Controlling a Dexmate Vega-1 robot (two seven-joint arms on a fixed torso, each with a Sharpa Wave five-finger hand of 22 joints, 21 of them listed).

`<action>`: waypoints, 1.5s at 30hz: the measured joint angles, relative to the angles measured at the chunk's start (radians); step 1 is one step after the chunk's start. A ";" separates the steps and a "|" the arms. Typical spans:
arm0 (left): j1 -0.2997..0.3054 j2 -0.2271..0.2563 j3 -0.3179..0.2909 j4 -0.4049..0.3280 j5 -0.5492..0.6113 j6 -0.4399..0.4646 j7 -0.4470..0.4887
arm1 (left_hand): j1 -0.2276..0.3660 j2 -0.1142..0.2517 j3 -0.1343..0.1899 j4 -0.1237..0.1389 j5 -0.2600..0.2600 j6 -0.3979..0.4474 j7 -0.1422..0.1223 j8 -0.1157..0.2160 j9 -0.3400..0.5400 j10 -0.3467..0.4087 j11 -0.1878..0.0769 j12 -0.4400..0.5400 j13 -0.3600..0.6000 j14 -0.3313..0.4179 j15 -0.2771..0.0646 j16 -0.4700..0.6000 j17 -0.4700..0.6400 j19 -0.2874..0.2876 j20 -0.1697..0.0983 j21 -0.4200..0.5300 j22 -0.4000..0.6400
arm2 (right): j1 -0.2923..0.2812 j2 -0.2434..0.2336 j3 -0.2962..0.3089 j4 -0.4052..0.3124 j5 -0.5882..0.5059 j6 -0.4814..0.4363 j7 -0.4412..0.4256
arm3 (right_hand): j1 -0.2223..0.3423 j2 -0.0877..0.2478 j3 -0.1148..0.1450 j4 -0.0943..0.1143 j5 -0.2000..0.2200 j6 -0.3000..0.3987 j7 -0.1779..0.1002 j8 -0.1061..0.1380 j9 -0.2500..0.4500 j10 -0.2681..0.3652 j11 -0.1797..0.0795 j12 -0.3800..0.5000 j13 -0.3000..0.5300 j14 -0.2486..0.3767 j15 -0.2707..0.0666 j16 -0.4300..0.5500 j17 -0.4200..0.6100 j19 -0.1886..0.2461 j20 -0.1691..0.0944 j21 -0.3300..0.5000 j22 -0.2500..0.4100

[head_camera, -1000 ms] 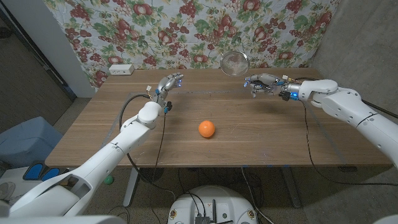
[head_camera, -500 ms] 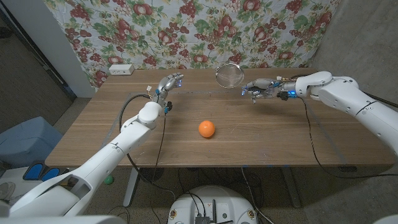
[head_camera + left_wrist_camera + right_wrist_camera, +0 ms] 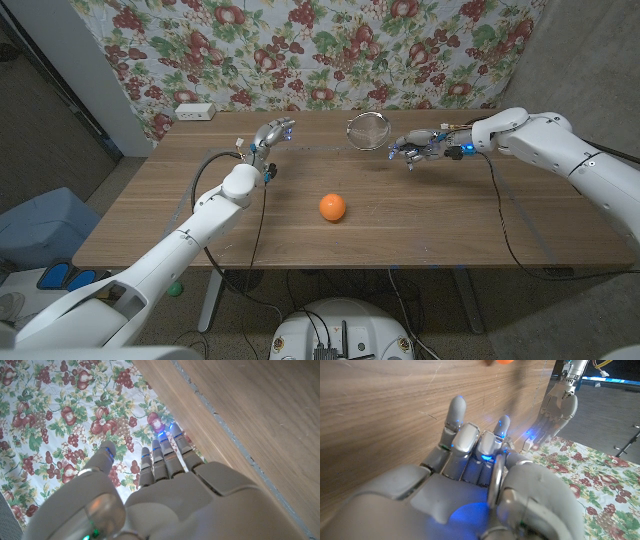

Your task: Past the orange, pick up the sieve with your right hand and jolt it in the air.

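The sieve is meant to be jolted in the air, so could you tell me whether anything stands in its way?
Nothing visible does. The right hand holds the sieve above the table's far side, and the orange sits nearer, off to one side.

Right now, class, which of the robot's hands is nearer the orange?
Right, narrowly. The right hand, holding the sieve, hovers beyond the orange to its right; the left hand sits farther back, to its left.
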 measured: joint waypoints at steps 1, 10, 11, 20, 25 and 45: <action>0.000 0.000 0.000 0.002 0.000 0.000 -0.001 | 0.000 0.000 0.000 0.000 0.000 0.000 0.000 0.000 0.000 0.000 0.000 0.000 0.000 0.000 0.000 0.000 0.000 0.000 0.000 0.000 0.000 | 0.002 0.001 -0.002 0.000 -0.002 -0.003 0.000 | 0.000 0.000 0.000 0.000 0.000 0.000 0.000 0.000 0.000 0.000 0.000 0.000 -0.001 0.000 0.000 0.000 0.000 0.000 0.000 0.000 0.000; -0.003 0.000 -0.002 0.009 -0.004 -0.005 -0.003 | 0.000 0.000 0.000 0.000 0.000 0.000 0.000 0.000 0.000 0.000 0.000 0.000 0.000 0.000 0.000 0.000 0.000 0.000 0.000 -0.004 0.000 | 0.007 0.006 -0.006 0.000 -0.008 -0.011 0.000 | 0.000 0.000 0.000 0.000 0.000 0.000 0.000 0.000 0.000 0.000 0.000 -0.008 -0.003 0.000 0.000 0.000 0.000 0.000 0.000 0.000 0.000; -0.003 0.000 -0.002 0.010 -0.004 -0.006 -0.004 | 0.000 0.000 0.000 0.000 0.000 0.000 0.000 0.000 0.000 0.000 0.000 0.000 0.000 0.000 0.000 0.000 0.000 0.000 0.000 -0.007 0.000 | 0.007 0.006 -0.006 0.000 -0.008 -0.011 0.000 | 0.000 0.000 0.000 0.000 0.000 0.000 0.000 0.000 0.000 0.000 0.000 -0.008 -0.001 0.000 0.000 0.000 0.000 0.000 0.000 0.000 0.000; -0.004 0.000 -0.003 0.015 -0.006 -0.011 -0.006 | 0.000 0.000 0.000 0.000 0.000 0.000 0.000 0.000 0.000 0.000 0.000 0.000 0.000 0.000 0.000 0.000 0.000 0.000 0.000 -0.007 0.000 | -0.055 0.015 0.050 0.005 0.038 0.074 -0.039 | 0.000 0.000 0.000 0.000 0.000 0.000 0.000 0.000 -0.004 0.000 0.000 -0.008 0.001 0.000 0.000 0.000 0.000 0.000 0.000 0.000 0.000; -0.004 0.000 -0.003 0.016 -0.007 -0.014 -0.006 | 0.000 0.000 0.000 0.000 0.000 0.000 0.000 0.000 0.000 0.000 0.000 0.000 0.000 0.000 0.000 0.000 0.000 0.000 0.000 -0.007 0.000 | -0.096 0.026 0.087 0.013 0.072 0.140 -0.059 | 0.000 0.000 0.000 0.000 0.000 0.000 0.000 0.000 -0.009 0.000 0.000 -0.008 -0.005 0.000 0.000 0.000 0.000 0.000 0.000 0.000 0.000; -0.004 0.000 -0.004 0.016 -0.006 -0.019 -0.004 | 0.000 0.000 0.000 0.000 0.000 0.000 0.000 0.000 0.000 0.000 0.000 0.000 0.000 0.000 0.000 0.000 0.000 0.000 0.000 -0.007 0.000 | -0.185 0.052 0.167 0.043 0.160 0.292 -0.090 | 0.000 0.000 0.000 0.000 0.000 0.000 0.000 0.007 -0.014 0.000 0.000 -0.008 0.006 0.000 0.000 0.000 0.000 0.000 0.000 0.000 0.003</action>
